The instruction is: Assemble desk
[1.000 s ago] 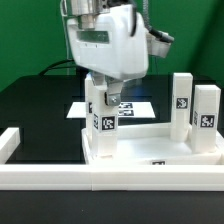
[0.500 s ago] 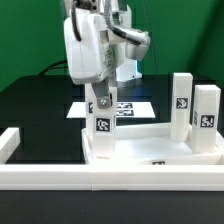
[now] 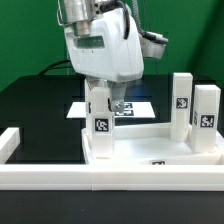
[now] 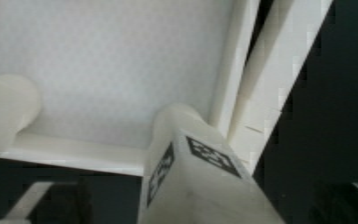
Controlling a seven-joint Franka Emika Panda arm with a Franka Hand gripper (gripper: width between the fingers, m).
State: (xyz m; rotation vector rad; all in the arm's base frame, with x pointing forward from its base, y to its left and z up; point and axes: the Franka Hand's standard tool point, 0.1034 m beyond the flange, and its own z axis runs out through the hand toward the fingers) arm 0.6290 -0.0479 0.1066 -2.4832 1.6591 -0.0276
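Note:
The desk's white rimmed tabletop lies upside down behind the front wall. One leg stands upright in its corner on the exterior view's left, tag facing the camera. My gripper hangs straight over this leg, its jaws open on either side of the leg's top. In the wrist view the leg rises from the tabletop's inner corner, with another white leg standing apart from it. Two more legs stand at the tabletop's far side on the exterior view's right.
A long low white border wall runs along the front and turns back at the exterior view's left. The marker board lies flat on the black table behind the tabletop.
The hand, twisted sideways half a second ago, has turned back to face the camera. Its jaws have spread away from the leg's top. The leg stays upright in the corner.

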